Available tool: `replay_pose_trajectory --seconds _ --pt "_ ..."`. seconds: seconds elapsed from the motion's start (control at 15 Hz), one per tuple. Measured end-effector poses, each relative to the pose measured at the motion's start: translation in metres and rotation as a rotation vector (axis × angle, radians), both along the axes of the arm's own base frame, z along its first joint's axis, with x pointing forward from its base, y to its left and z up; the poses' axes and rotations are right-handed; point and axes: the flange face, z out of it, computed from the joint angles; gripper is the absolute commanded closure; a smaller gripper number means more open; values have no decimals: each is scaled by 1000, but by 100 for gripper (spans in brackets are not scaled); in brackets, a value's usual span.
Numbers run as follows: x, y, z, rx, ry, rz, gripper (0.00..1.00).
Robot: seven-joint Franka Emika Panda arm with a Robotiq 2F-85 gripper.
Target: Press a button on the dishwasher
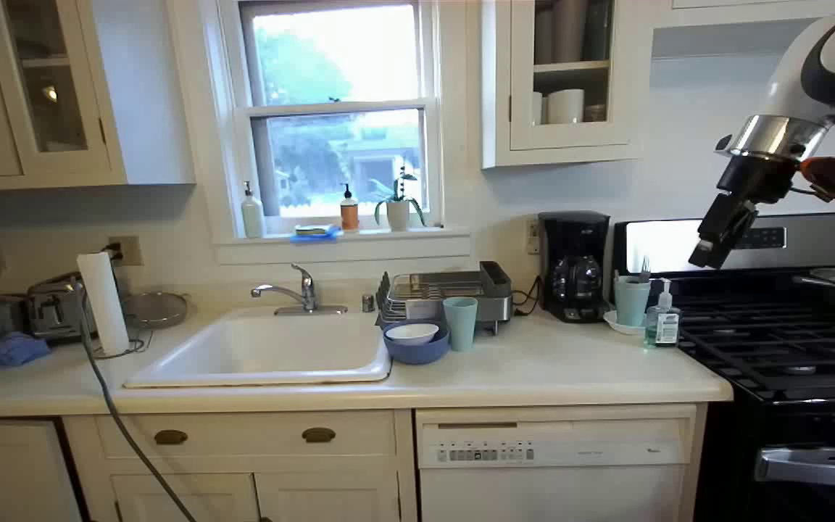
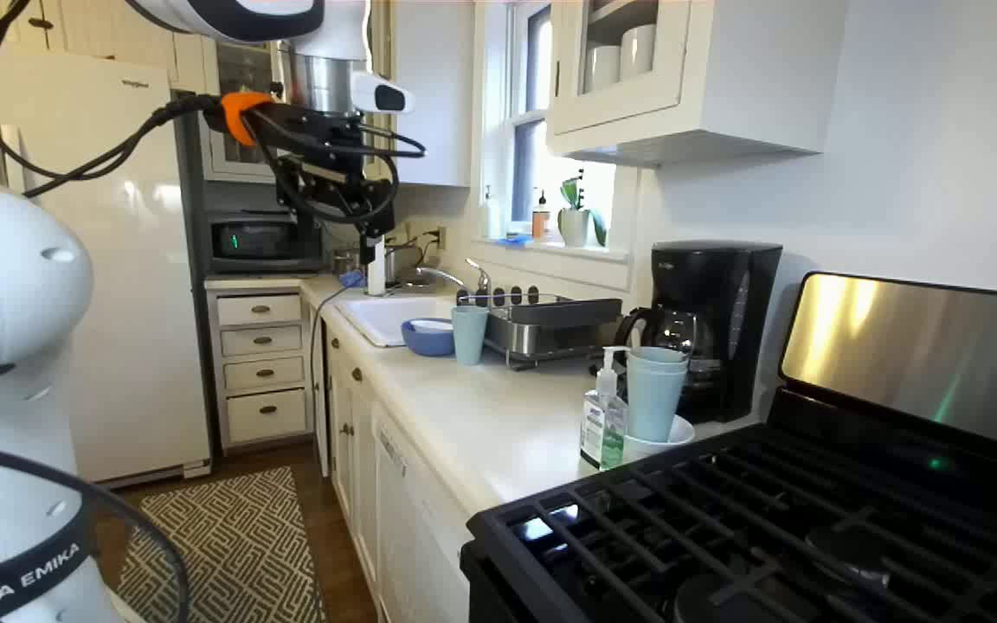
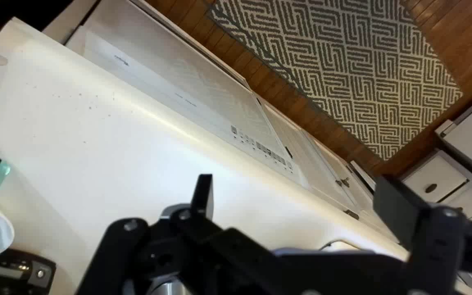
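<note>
Looking at a gripper (image 3: 297,200) with jaws spread pretty wide in the wrist view, so released, just air in between. Hanging higher than the counter (image 3: 96,172), well apart from the dishwasher (image 1: 555,486). Can spot that one in an exterior view, tucked between the sink cabinet (image 1: 251,442) and the black stove (image 1: 773,362), with buttons (image 1: 486,454) up top.

The built-in dishwasher (image 1: 557,470) is white, wide and flat-fronted, its door (image 1: 551,499) upright and closed. Across the top runs a control panel (image 1: 570,444) with small dark-marked buttons (image 1: 486,455) grouped toward one end, and a narrow dark slot (image 1: 477,425) above them. It sits lower than the gripper (image 3: 295,180) and well apart from it; in the wrist view the buttons show beyond the gap between the parted fingers (image 3: 398,209).
</note>
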Motion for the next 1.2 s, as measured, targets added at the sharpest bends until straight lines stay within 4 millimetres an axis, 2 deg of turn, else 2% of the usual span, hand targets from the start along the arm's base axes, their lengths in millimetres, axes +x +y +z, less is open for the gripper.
replay_pose_trajectory --seconds 0.2,0.73,0.8,0.87,1.0,1.2 --pt "0 2 -12 1 30 4 0" --pt "2 4 -10 -6 31 9 0" --pt "5 13 -8 -26 30 29 0" --pt "8 30 -7 -53 32 57 0" --pt "14 81 -12 -117 37 100 0" --pt "12 160 -37 -225 63 145 0"
